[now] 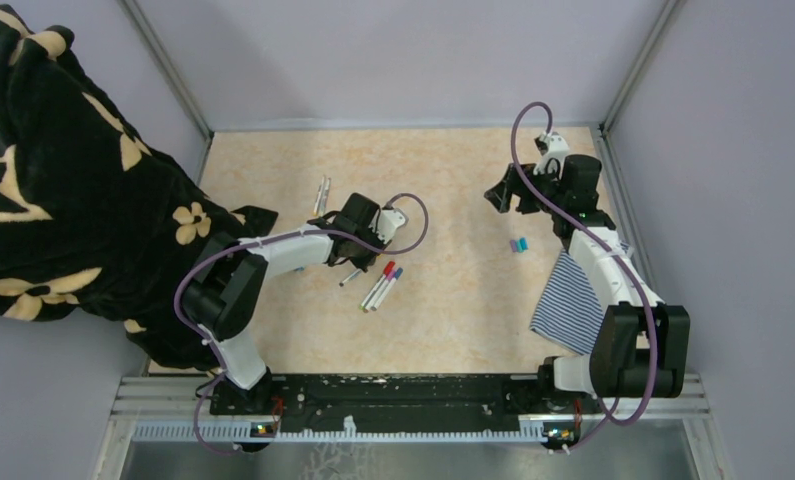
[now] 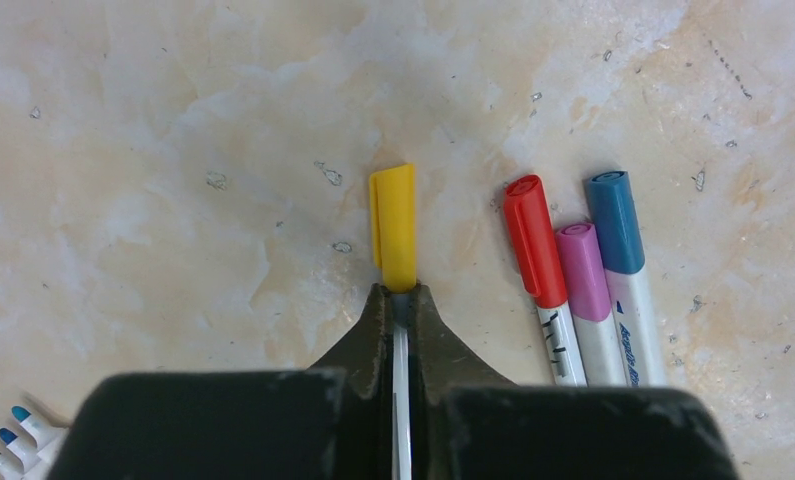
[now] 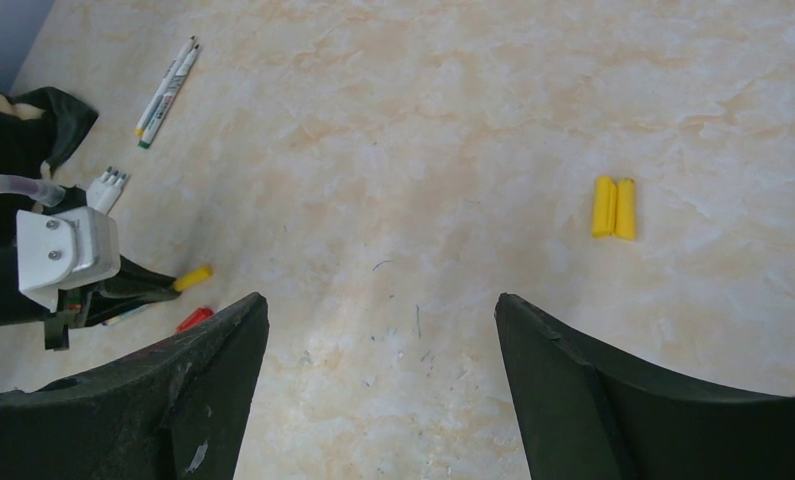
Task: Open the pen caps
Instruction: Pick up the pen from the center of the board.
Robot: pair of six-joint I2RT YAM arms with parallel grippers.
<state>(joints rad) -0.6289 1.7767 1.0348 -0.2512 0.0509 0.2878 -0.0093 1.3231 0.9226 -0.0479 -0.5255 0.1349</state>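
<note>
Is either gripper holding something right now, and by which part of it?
The left gripper is shut on the yellow-capped pen, pinching its white barrel just below the cap. The right gripper is open and holds nothing.

Lighting: bright, even, diffuse.
Shadows on the table (image 1: 453,330) are faint and soft-edged. Wrist views: table sharp; left gripper (image 2: 398,300) and right gripper (image 3: 380,300) blurred close to the lens.

yellow-capped pen (image 2: 393,225): barrel mostly hidden between fingers (image 2: 368,345) | three pens (image 2: 585,290): barrels cut off by housing (image 2: 573,430)
</note>
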